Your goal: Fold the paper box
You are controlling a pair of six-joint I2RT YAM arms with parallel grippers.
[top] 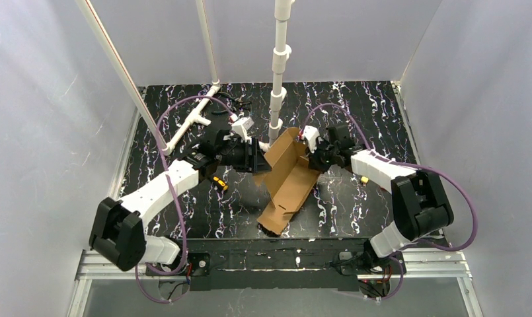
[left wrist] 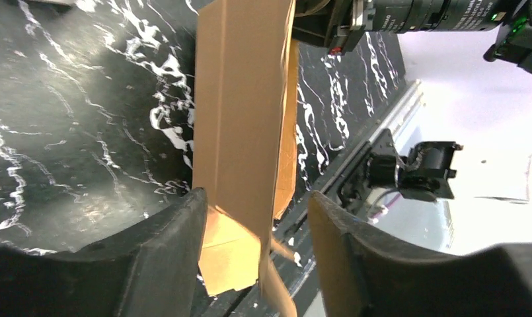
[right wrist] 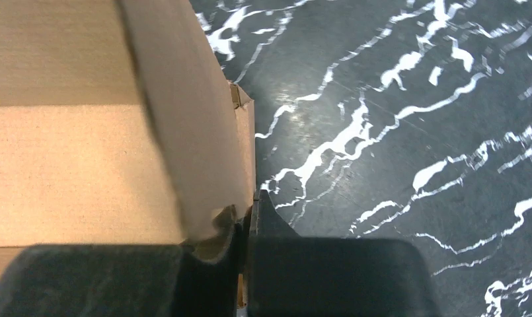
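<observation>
The right fingers are pressed together, pinching the edge of a raised side wall of the box. The left fingers stand spread, with an upright box flap between them, close beside one finger and apart from the other. The box sits mid-worktop. Black marbled surface lies open beside the right fingers, and white walls enclose the worktop.

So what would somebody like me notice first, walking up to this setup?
Probably the brown paper box, half folded with its walls standing up, in the middle of the black, white-veined table. Then the two white-and-black arms meeting at it: the right hand is pinched shut on one cardboard edge, while the left hand stands open with a panel between its fingers.
</observation>
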